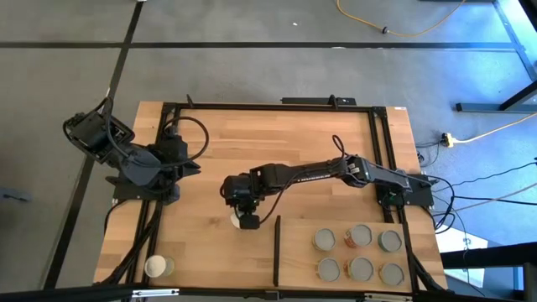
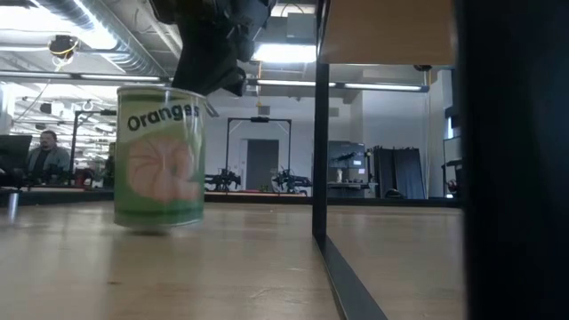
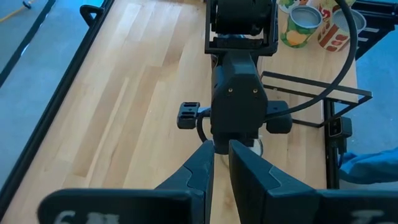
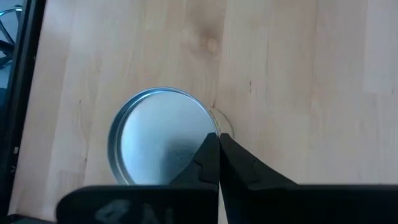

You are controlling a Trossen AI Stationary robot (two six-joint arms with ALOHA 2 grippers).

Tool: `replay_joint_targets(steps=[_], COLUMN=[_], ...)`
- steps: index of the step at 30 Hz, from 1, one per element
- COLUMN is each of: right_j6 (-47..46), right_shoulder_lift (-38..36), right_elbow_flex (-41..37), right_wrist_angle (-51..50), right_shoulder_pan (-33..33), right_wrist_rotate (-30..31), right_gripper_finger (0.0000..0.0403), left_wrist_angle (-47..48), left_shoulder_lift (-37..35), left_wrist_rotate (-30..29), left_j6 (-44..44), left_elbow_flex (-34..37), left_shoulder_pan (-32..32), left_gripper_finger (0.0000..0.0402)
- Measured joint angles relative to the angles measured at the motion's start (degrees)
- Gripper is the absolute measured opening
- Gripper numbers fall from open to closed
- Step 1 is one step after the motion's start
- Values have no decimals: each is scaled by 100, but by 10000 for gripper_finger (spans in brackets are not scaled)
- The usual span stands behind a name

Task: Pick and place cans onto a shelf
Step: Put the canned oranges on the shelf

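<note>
The tabletop (image 4: 298, 74) is pale, smooth wood with a faint grain and a matt finish. The orange can (image 2: 160, 156) wears a glossy green paper label, its lid (image 4: 158, 134) brushed, dull-shining metal.

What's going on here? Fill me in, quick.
The right tool is shut at the top rim of the Oranges can, on the table just beside the shelf; a grip is unclear. Six cans sit on the shelf, another at the table's corner. The left arm waits aside.
</note>
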State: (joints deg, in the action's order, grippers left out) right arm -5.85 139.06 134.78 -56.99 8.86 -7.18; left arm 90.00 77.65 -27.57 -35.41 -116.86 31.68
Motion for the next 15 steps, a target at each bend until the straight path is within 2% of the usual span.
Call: replay_joint_targets(steps=[15], right_j6=[40], right_shoulder_lift=[-51], right_elbow_flex=[15], right_wrist_angle=[-40], right_shoulder_pan=[-3], right_wrist_rotate=[0], right_gripper_finger=[0], left_wrist_angle=[2], left_shoulder_lift=[0], left_wrist_rotate=[2], left_j6=[8], left_elbow_flex=[0], left_shoulder_pan=[0], left_gripper_finger=[43])
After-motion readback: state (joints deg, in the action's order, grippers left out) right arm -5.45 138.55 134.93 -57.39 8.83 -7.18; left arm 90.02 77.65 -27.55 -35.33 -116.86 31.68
